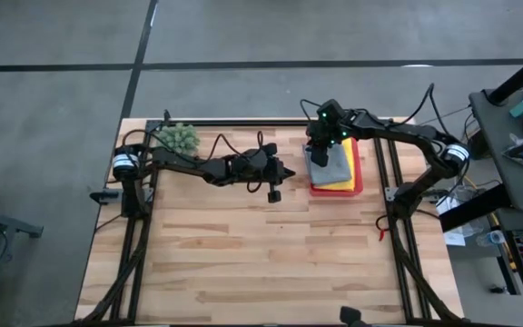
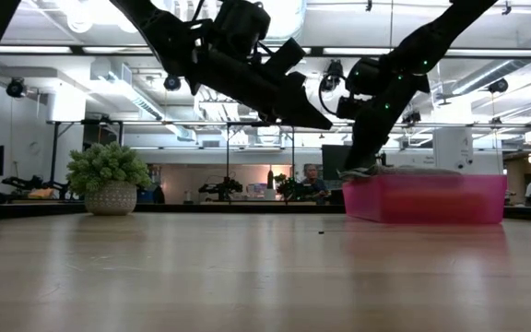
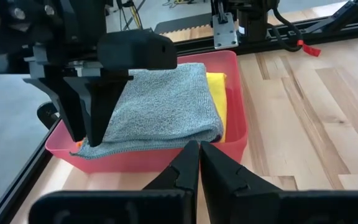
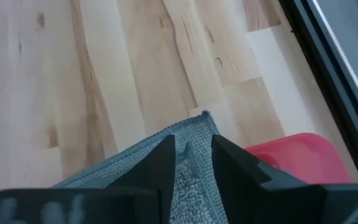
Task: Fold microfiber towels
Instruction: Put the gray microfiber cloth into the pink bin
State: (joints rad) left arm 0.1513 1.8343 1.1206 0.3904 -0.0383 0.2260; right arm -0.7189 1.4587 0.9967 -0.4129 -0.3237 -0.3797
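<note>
The pale wooden plank desk (image 1: 243, 254) carries a flat pink rectangular tray (image 1: 359, 173) holding a folded grey microfiber towel (image 3: 166, 106) atop a yellow one (image 3: 217, 102). The right tool (image 4: 191, 155) is closing on the grey towel's corner; the left tool (image 3: 199, 163), pressed together, hovers just beside the tray.

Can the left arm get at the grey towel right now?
Probably not cleanly. The right gripper stands on the grey towel in the pink tray, fingers closing round its corner. The left gripper is shut, hanging just short of the tray's wall.
</note>
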